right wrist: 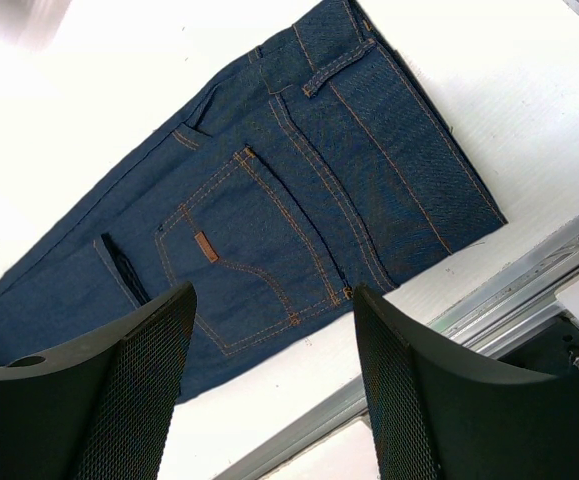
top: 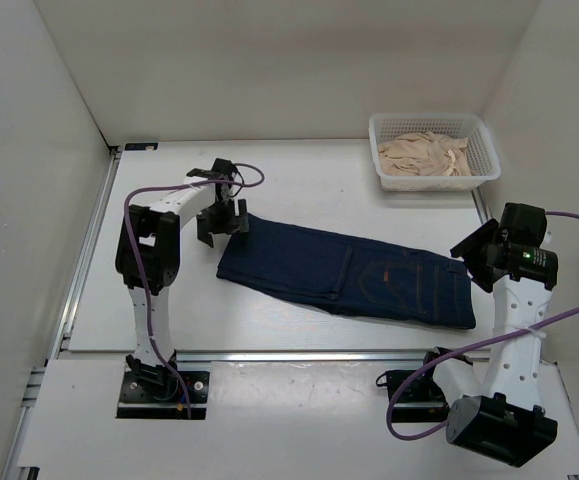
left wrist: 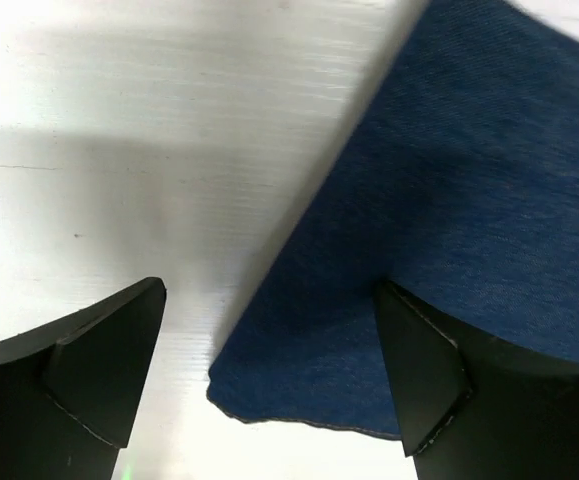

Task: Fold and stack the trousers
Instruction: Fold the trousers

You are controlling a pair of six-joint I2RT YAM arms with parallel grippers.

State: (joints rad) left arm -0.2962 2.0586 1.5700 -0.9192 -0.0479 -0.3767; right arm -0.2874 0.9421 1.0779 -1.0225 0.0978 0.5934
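One pair navy denim trousers, folded flat, orange-stitched; left gripper, right gripper wide apart, empty.

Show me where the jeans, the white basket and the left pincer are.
jeans (top: 349, 272): top view, middle of the folded denim.
white basket (top: 439, 183): top view, its near wall.
left pincer (top: 221, 224): top view, midway between its fingertips.

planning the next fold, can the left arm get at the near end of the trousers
Probably yes: the left gripper is open right above a corner of the trousers, with nothing in between.
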